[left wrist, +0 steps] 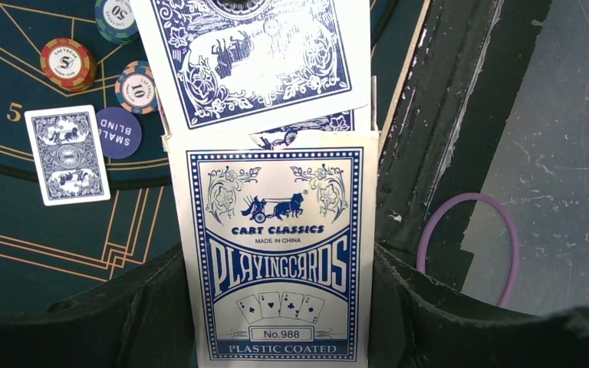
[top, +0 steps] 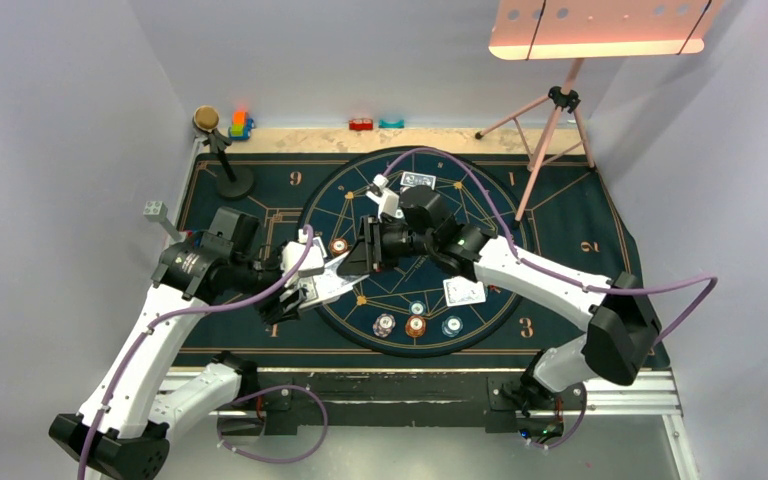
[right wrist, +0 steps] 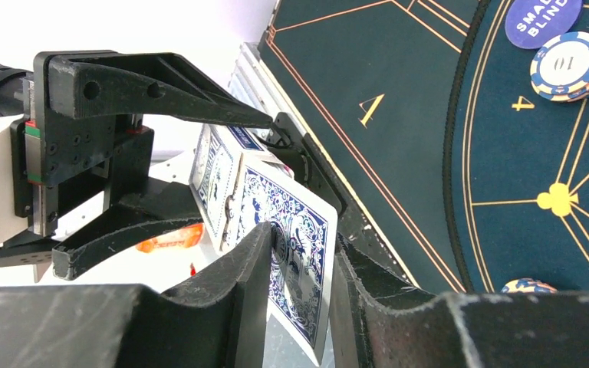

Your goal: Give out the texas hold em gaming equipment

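Right up against the left wrist cam is the card box (left wrist: 276,207), blue and white, printed "Cart Classics Playing Cards". The left gripper (left wrist: 276,257) is clamped on it, one finger on each long side. One loose card (left wrist: 253,61) sits back-up at the box's open end and overlaps the mouth. Can't tell if its edge is inside the box or not.

From the right wrist cam, the right gripper (right wrist: 301,239) is pinched on that same loose card (right wrist: 276,199), with the box just behind it in the other claw. From above, both claws meet nose to nose, left gripper (top: 322,285) and right gripper (top: 352,258), over the left part of the round mat (top: 345,200).

Rest of the poker stuff lies on the mat:
- a face-down card (left wrist: 67,153) with the small blind button (left wrist: 119,132) touching its edge
- just beside the button, a blue-white chip (left wrist: 136,88) marked 10, then an orange chip (left wrist: 67,63) and a teal chip (left wrist: 116,17) marked 50
- a far card (top: 417,181) lying toward the back of the circle
- a lone chip (top: 338,245) left of centre

Off at the back edge of the table there are toy blocks (top: 240,125), and a purple cable (left wrist: 468,245) loops on the bare surface past the mat.
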